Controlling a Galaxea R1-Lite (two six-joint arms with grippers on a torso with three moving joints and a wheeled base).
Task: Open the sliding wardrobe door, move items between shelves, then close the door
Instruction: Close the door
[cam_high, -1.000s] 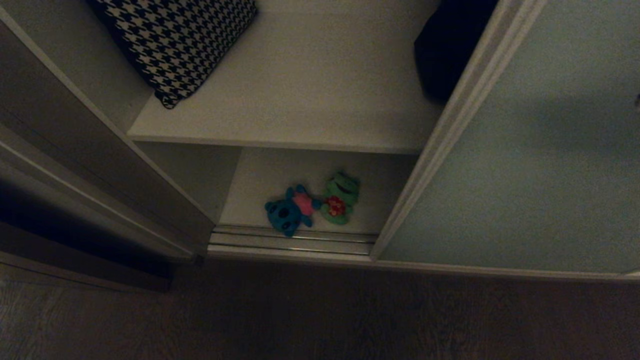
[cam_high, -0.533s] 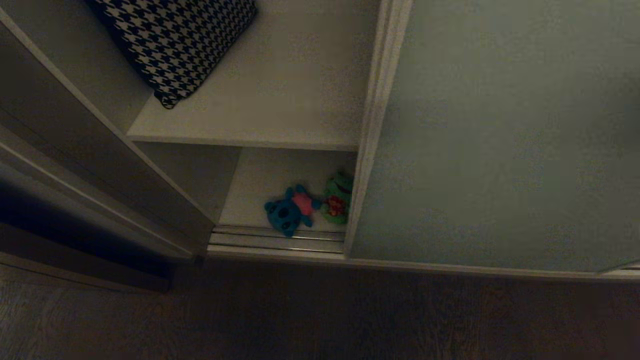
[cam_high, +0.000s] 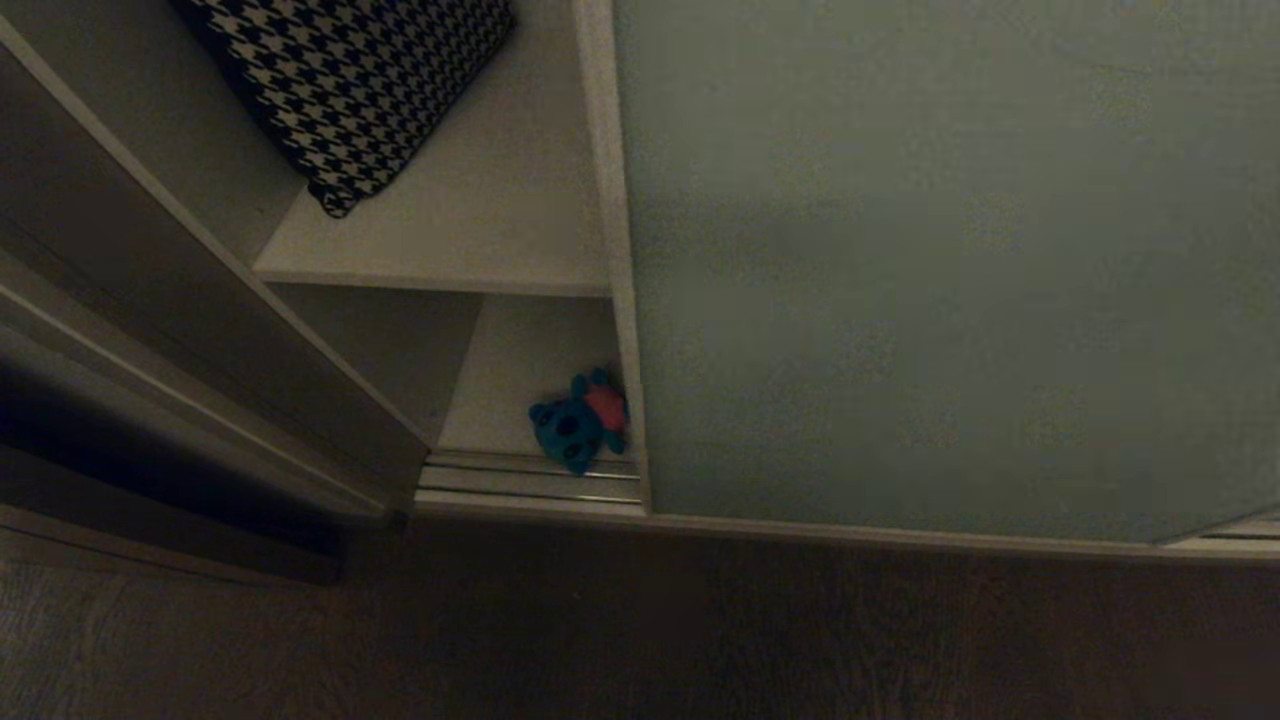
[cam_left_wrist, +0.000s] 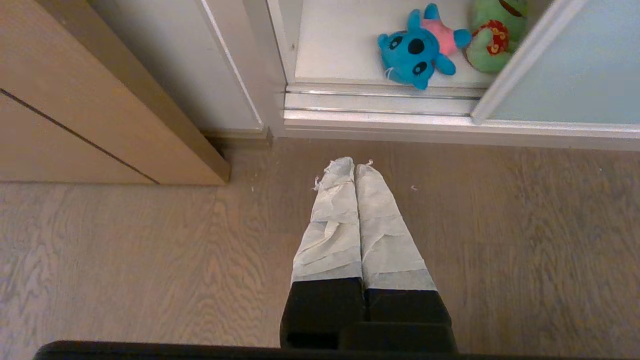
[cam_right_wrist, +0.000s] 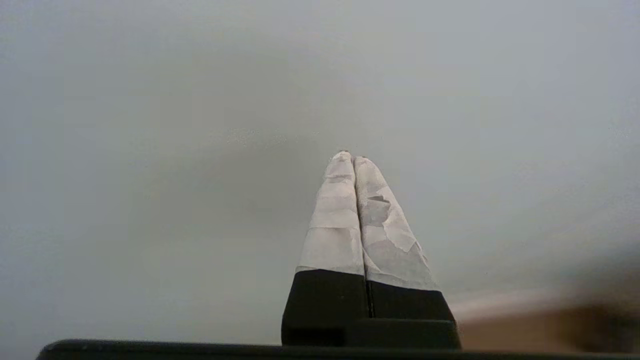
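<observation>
The right claw (cam_right_wrist: 354, 159), its white-taped black fingers (cam_right_wrist: 335, 225) pressed together, points at the pale grey-green matte door panel (cam_right_wrist: 175, 125). The panel fills nearly the whole view.

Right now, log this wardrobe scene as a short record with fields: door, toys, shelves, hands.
door: sliding wardrobe door covers most of the opening; a gap remains on the robot's left
toys: teal-blue toy on the lower shelf by the floor rail; green toy beside it, partly behind the door edge
upper shelf: upper shelf holds a houndstooth cushion
left hand: left hand shut, empty, over the wooden floor
right hand: right hand shut, tips toward the door panel
</observation>
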